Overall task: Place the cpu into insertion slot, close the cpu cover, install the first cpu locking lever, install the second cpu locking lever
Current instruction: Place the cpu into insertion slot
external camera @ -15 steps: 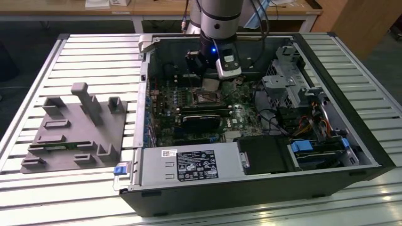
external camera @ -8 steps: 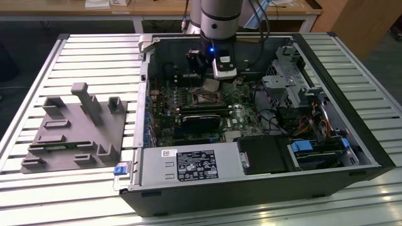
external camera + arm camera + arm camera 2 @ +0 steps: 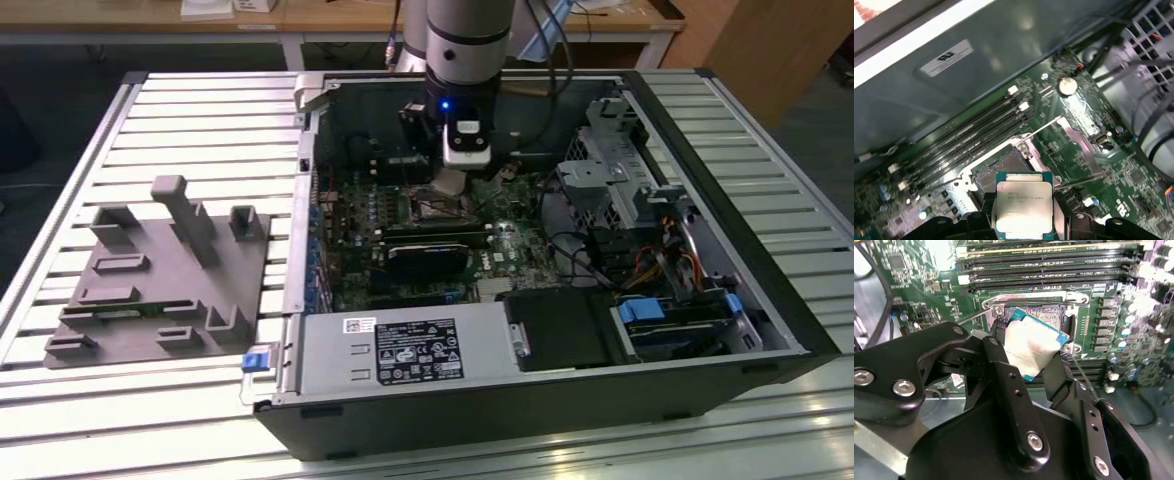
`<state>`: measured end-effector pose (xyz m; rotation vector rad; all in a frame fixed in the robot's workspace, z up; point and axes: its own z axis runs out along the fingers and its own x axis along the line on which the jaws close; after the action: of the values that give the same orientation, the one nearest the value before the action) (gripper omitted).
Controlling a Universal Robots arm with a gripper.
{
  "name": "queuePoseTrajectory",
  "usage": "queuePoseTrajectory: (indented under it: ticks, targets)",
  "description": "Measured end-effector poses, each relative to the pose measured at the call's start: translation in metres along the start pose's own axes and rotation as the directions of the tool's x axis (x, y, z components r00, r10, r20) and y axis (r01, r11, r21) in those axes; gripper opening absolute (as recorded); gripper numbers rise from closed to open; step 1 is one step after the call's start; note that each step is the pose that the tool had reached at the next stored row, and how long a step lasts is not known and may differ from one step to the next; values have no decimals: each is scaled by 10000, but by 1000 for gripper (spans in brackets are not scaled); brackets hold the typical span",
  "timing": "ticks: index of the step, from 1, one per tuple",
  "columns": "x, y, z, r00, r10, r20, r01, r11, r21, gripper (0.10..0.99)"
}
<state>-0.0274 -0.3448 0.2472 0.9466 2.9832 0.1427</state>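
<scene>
End effector: the black two-fingered end effector (image 3: 1026,349) on the grey robot arm (image 3: 465,40) is clamped shut on the chip, with a finger (image 3: 1004,365) pressed to each of two opposite edges. It hangs inside the open black computer case (image 3: 534,415).
Cpu: the small flat square cpu with a dull silver metal top and a blue-green rim (image 3: 1030,346) is held between the fingertips, tilted and not seated.
Insertion slot: the small square insertion slot with a black plastic rim and dark pin-field centre (image 3: 1004,167) lies uncovered on the green circuit board (image 3: 1134,175), just beneath the end effector. Whether the chip's lower edge touches it cannot be told.
Cpu cover: the thin square silver metal cpu cover (image 3: 1072,132) is swung open and stands beside the slot, off to one side of the end effector.
Levers: a thin silver wire lever (image 3: 1045,126) angles away from the slot beyond the fingertips. A second wire lever (image 3: 1079,180) lies loose close to the end effector's side.
Memory slots: the long narrow black memory slots (image 3: 974,131) run parallel just past the insertion slot, farther from the end effector.
Graphics card: the black graphics card (image 3: 427,255) lies near the end effector, between the slot and the silver power supply box (image 3: 400,350).
Fixture: a grey moulded parts holder (image 3: 147,275) rests on the slatted aluminium tabletop (image 3: 200,110), well apart from the end effector, toward the exterior view's left.
</scene>
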Motion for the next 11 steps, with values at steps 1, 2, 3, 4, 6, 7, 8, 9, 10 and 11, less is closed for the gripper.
queuePoseTrajectory:
  ticks: [1,2,3,4,6,7,8,9,10,11]
  targets:
    - [0,0,1,9999,159,14,-159,9999,-4,537]
    - [0,0,3,9994,335,30,-335,9994,-7,537]
    - [0,0,4,9986,521,46,-521,9986,-12,537]
    - [0,0,6,9976,696,62,-696,9976,-16,537]
    - [0,-1,9,9944,1051,93,-1050,9945,-25,537]
    - [0,-1,11,9924,1228,109,-1228,9924,-31,537]
    - [0,-1,12,9900,1402,124,-1402,9901,-36,537]
    - [0,-1,14,9871,1594,140,-1593,9872,-42,537]
    - [0,-1,15,9841,1768,155,-1767,9843,-48,537]
    - [0,-1,17,9808,1940,170,-1940,9810,-54,537]
